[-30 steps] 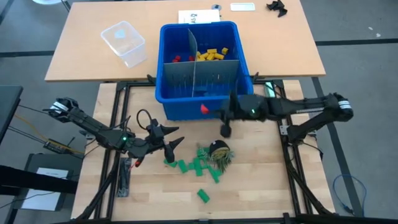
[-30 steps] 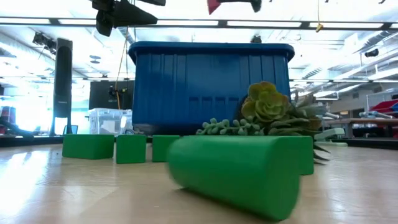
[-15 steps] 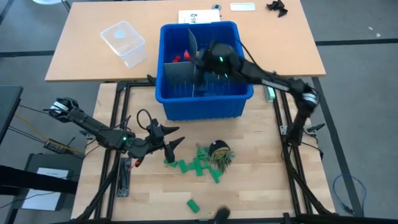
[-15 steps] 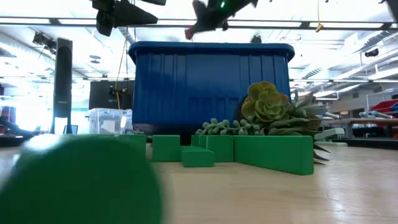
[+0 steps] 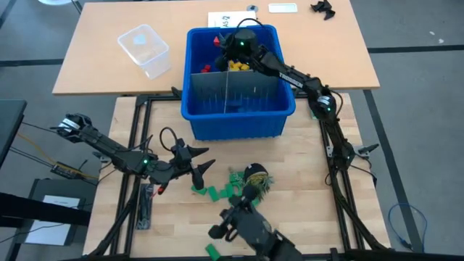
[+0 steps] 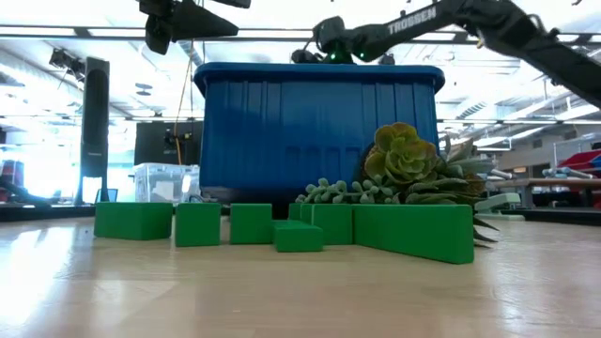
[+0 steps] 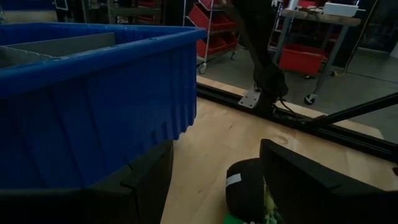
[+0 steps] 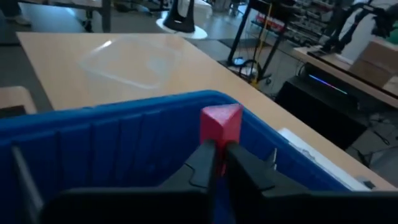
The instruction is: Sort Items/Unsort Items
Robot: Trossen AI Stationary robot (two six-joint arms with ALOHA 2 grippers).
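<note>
Gripping red wedge: right end effector, over bin.

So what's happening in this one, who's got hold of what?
The right gripper is reaching over the far part of the blue bin, holding a red wedge block pinched between its fingers, above the section where other red blocks lie; yellow blocks fill the section next to it. The left gripper hangs open and empty near the green blocks on the wooden table, beside a small succulent plant.
</note>
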